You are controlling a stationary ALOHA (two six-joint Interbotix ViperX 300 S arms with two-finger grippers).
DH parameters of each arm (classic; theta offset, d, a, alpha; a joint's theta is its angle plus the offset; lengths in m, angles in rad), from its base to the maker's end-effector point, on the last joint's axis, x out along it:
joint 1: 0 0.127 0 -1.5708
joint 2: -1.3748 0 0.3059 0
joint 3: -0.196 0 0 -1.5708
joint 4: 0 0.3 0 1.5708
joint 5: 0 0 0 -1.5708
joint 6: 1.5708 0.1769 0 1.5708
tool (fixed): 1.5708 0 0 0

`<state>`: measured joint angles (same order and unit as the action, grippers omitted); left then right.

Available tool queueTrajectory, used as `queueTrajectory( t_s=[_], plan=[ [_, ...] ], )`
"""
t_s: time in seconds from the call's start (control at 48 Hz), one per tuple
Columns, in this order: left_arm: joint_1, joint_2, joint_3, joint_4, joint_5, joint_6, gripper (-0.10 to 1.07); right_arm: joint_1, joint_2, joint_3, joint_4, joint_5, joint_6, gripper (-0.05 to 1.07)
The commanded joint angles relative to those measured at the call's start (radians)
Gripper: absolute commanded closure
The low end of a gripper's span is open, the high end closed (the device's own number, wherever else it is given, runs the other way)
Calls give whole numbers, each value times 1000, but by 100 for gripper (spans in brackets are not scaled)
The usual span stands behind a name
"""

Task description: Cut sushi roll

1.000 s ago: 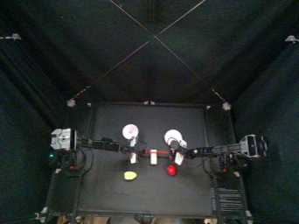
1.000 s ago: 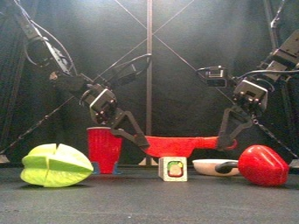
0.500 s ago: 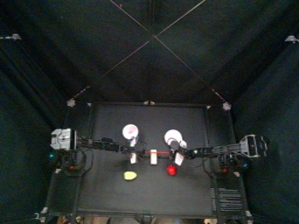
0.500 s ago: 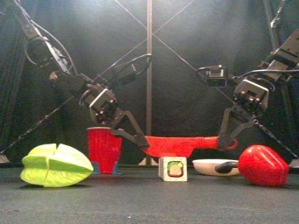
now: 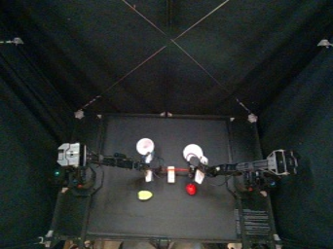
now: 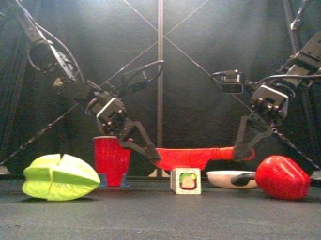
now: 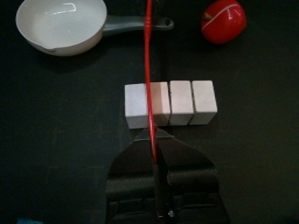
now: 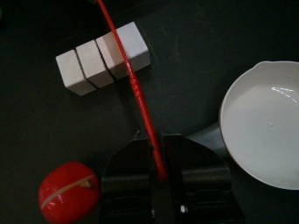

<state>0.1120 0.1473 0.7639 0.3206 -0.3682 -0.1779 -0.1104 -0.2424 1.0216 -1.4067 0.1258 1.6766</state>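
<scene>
The sushi roll (image 7: 170, 103), at the centre of the left wrist frame, is crossed by a red knife (image 6: 194, 155) pinched by both the left gripper (image 7: 159, 166) and right gripper (image 8: 156, 171). Uneven lowering could skew the cut or topple a segment.

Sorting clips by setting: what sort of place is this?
Likely a robot test pen, not a kitchen: black curtains enclose a small black table holding toy food, a white segmented sushi roll and a red plastic pepper.

knife (image 6: 194, 153) held over sushi roll (image 6: 186, 181), between both grippers.
</scene>
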Motion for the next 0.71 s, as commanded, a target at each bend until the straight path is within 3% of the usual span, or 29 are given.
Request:
queueTrajectory(
  t_s=[0.0, 0.688],
  plan=[
    [-25, 2, -28, 6, -6, -3, 77, -18, -12, -31, 5, 25, 11, 75],
    [-25, 51, -52, 6, 32, -3, 77, -12, 64, -52, 29, 37, 11, 75]
  ],
)
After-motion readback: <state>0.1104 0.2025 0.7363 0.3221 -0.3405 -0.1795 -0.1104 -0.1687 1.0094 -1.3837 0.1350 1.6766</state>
